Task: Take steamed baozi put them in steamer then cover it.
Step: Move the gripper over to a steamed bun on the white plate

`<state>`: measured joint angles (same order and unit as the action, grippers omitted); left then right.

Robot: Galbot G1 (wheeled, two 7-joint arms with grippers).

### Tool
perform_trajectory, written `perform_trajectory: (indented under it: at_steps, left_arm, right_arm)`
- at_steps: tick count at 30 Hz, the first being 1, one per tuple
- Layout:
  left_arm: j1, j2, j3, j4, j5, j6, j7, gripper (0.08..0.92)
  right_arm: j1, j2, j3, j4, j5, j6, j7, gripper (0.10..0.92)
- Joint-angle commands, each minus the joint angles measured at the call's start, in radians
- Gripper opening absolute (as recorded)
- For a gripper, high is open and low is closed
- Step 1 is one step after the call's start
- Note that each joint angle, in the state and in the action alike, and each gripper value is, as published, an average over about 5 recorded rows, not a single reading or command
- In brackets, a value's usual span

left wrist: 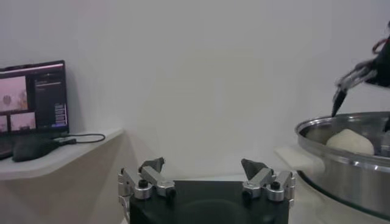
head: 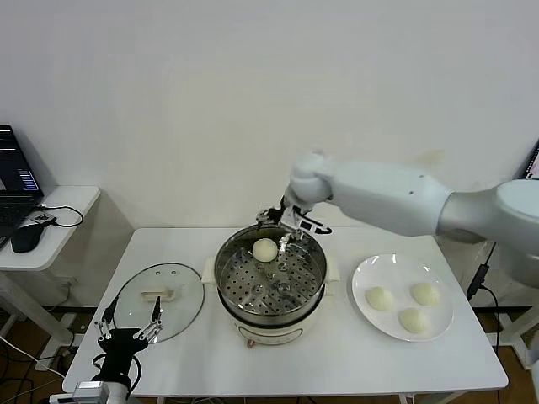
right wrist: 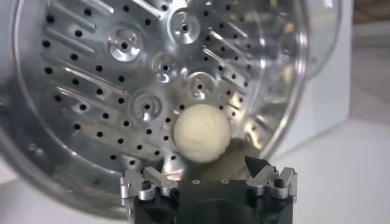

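One baozi [head: 265, 249] sits on the perforated tray of the steamer [head: 271, 316]; right gripper [head: 289, 225] just above it, fingers wide, empty. Three buns [head: 405, 305] wait on plate [head: 362, 278]; lid [head: 158, 301] on worktop [head: 354, 353]. Left gripper [head: 130, 324] idle, fingers wide, empty, nr lid.

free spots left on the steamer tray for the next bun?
One bun sits at the tray's back-left, under the open right gripper. Centre, front and right of the tray are bare. The plate holds three buns; its back-left part is free.
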<state>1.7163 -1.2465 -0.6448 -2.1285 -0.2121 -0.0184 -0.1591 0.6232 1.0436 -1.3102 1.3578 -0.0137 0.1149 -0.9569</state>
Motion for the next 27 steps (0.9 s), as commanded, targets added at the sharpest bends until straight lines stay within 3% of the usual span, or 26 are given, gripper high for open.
perform_trajectory:
  at_steps: [1,7,13,18,27]
  left_arm:
    - [-0.003,0.012,0.002,-0.004,-0.004,0.003,0.002,0.823]
    - [-0.003,0.025,0.003,-0.008,-0.004,0.005,0.004,0.823]
    - [-0.002,0.027,0.009,-0.012,0.001,0.007,0.004,0.823]
    - [-0.006,0.024,0.011,-0.012,0.006,0.011,0.005,0.823]
    - [-0.010,0.022,0.008,0.007,0.014,0.015,0.005,0.823]
  right_arm:
    - [0.099,-0.428,0.013,0.307,0.174,-0.387,-0.110,0.823]
    - [-0.037,-0.663,0.106,0.386,0.141,-0.469,-0.083,0.823]
    - [-0.415,-0.771,0.348,0.377,0.011,-0.484,-0.055,0.823]
    - [-0.658,-0.723,0.500,0.316,-0.047,-0.492,-0.031,0.823]
    - [-0.727,-0.579,0.520,0.143,-0.094,-0.481,-0.026,0.823]
